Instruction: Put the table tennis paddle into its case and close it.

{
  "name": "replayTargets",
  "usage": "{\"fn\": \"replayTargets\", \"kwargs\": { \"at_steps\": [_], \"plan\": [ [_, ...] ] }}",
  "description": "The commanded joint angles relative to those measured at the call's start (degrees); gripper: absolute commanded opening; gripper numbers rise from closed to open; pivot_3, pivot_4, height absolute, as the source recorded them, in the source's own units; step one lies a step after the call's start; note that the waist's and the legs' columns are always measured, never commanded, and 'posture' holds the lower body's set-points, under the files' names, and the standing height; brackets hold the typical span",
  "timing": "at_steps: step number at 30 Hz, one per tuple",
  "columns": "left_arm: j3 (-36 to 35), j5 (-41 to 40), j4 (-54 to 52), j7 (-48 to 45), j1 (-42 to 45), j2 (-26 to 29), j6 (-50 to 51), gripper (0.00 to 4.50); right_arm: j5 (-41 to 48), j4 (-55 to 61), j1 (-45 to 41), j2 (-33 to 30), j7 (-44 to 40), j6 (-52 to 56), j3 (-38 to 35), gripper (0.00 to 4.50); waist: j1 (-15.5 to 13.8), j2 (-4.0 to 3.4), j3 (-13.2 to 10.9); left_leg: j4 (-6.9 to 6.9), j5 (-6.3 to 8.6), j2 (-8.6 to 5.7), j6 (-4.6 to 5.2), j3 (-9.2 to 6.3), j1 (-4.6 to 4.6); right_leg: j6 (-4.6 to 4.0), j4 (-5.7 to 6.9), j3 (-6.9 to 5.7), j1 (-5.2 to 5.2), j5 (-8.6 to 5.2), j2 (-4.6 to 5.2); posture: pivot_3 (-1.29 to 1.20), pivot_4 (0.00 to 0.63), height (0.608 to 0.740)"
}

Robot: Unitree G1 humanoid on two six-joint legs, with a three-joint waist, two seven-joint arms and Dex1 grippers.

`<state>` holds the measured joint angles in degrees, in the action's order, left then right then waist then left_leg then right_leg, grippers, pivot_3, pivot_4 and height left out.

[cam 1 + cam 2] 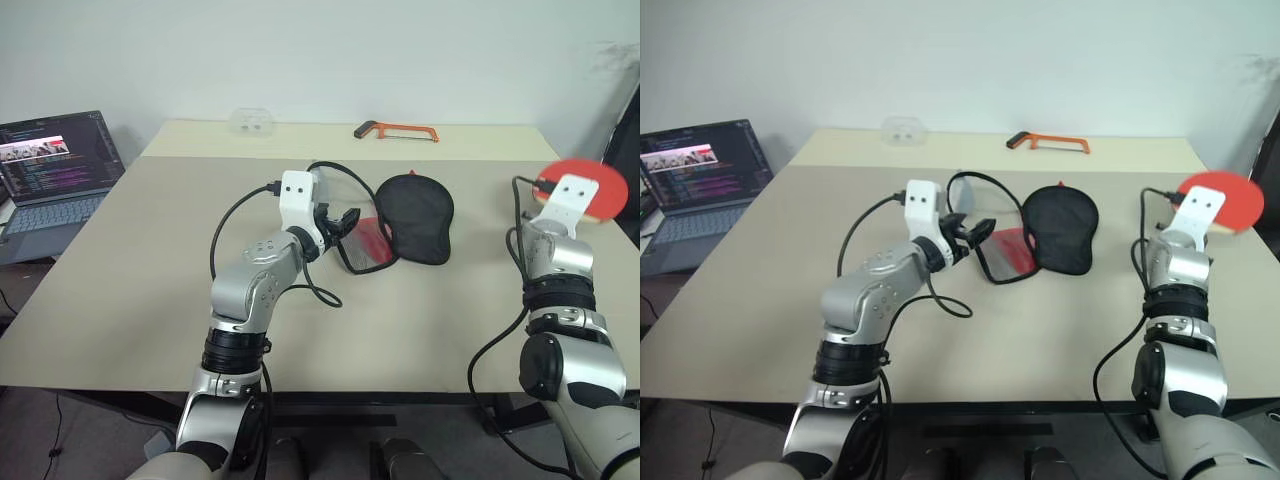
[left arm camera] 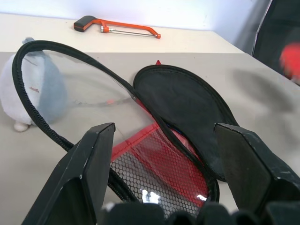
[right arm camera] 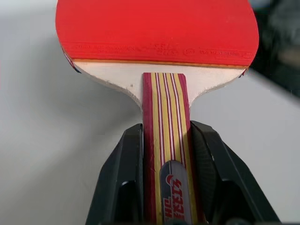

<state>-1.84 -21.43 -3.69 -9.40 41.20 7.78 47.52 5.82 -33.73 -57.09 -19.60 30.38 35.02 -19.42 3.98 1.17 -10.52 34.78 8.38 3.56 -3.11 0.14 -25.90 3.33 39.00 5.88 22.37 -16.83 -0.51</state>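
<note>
The case (image 1: pixel 415 215) lies unzipped at the table's middle, its black half flat and the red mesh-pocket half (image 2: pixel 157 159) to its left. Its zip rim (image 2: pixel 33 70) arches up in a loop. My left gripper (image 2: pixel 164 154) is open, level, right at the case's near edge, with the mesh half below and beyond its spread fingers (image 2: pixel 89 164), not pinched. The table tennis paddle (image 3: pixel 154 33), red-faced with a striped wooden handle, is lifted off the table at the far right (image 1: pixel 590 185). My right gripper (image 3: pixel 164 164) is shut on its handle.
A grey-and-white plush toy (image 2: pixel 40 91) sits by the case's loop. An orange hacksaw (image 1: pixel 397 130) and a clear plastic piece (image 1: pixel 252 121) lie at the table's back. An open laptop (image 1: pixel 55 170) stands to the left. A dark object (image 1: pixel 625 150) stands past the right edge.
</note>
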Motion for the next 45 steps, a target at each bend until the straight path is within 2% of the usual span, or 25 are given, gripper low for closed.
{"fn": "replayTargets", "kwargs": {
  "at_steps": [1,4,6,11,14,21,31,37,45],
  "plan": [
    [-1.0,0.0,-0.6,-0.6,1.7,0.5,-0.8,3.66,0.9,7.9,-3.3,3.3,-6.7,2.8,5.2,1.1,0.3,0.0,0.0,0.0,0.0,0.01,0.0,-0.01,0.0,0.0,0.0,-0.01,0.0,0.0,-0.01,0.0,0.15,0.74],
    [-1.1,-2.9,-1.8,-6.4,1.3,3.0,0.8,3.66,1.5,8.6,-4.1,7.0,-13.3,3.6,9.0,1.1,0.7,0.0,0.0,0.0,0.0,0.03,0.0,-0.01,0.01,0.0,0.02,-0.02,0.0,0.0,-0.03,0.0,0.15,0.74],
    [0.1,-4.2,-4.0,-13.6,-0.9,8.6,0.9,3.66,2.2,6.2,-4.6,9.4,-15.2,3.7,9.3,1.1,0.7,-0.03,0.0,-0.01,0.0,0.04,0.0,-0.03,0.0,0.0,0.03,-0.07,0.0,0.0,-0.04,0.0,0.15,0.74],
    [0.1,-5.2,-4.8,-24.5,-5.5,20.3,-0.3,3.66,1.7,-0.3,-5.7,11.4,-15.6,2.2,9.3,1.1,0.2,-0.04,0.0,-0.08,0.01,0.02,-0.01,-0.04,-0.04,-0.04,-0.03,-0.18,-0.01,-0.02,0.06,0.0,0.15,0.74],
    [-1.0,-6.8,-6.0,-28.7,-7.5,24.0,-1.2,3.66,1.7,-3.5,-6.7,11.8,-15.5,2.1,9.0,1.1,0.0,-0.03,-0.1,-0.09,0.01,0.0,-0.02,0.0,-0.08,-0.06,-0.07,-0.19,0.02,-0.03,0.11,0.0,0.15,0.74],
    [-1.3,-8.2,-10.2,-35.0,-11.4,27.2,-3.9,3.66,2.2,-6.1,-8.2,13.3,-16.0,4.7,9.2,1.1,0.0,-0.04,-0.1,-0.15,0.01,0.04,-0.02,0.0,-0.08,-0.15,-0.02,-0.2,0.09,-0.07,0.09,0.0,0.15,0.74],
    [-0.8,-8.3,-11.9,-36.8,-13.0,27.7,-4.6,3.66,1.9,-0.5,-5.9,15.3,-11.0,11.5,7.2,1.1,0.0,-0.04,-0.1,-0.3,0.01,0.05,-0.02,-0.02,-0.09,-0.24,0.0,-0.22,0.17,-0.13,0.08,0.0,0.15,0.74],
    [-0.9,-7.8,-11.0,-37.2,-13.0,28.4,-5.2,3.66,1.8,4.7,-3.4,17.1,-10.6,15.4,7.6,1.1,0.0,-0.04,-0.1,-0.34,0.01,0.06,-0.01,-0.01,-0.09,-0.26,0.02,-0.21,0.22,-0.14,0.06,0.0,0.15,0.74],
    [-0.2,-7.6,-11.6,-36.7,-13.4,28.0,-5.4,3.66,1.5,4.7,-2.4,17.2,-11.3,15.4,7.4,1.1,0.1,-0.03,-0.1,-0.36,0.01,0.06,-0.01,0.0,-0.1,-0.26,0.01,-0.21,0.23,-0.14,0.06,0.0,0.15,0.74]
  ]
}}
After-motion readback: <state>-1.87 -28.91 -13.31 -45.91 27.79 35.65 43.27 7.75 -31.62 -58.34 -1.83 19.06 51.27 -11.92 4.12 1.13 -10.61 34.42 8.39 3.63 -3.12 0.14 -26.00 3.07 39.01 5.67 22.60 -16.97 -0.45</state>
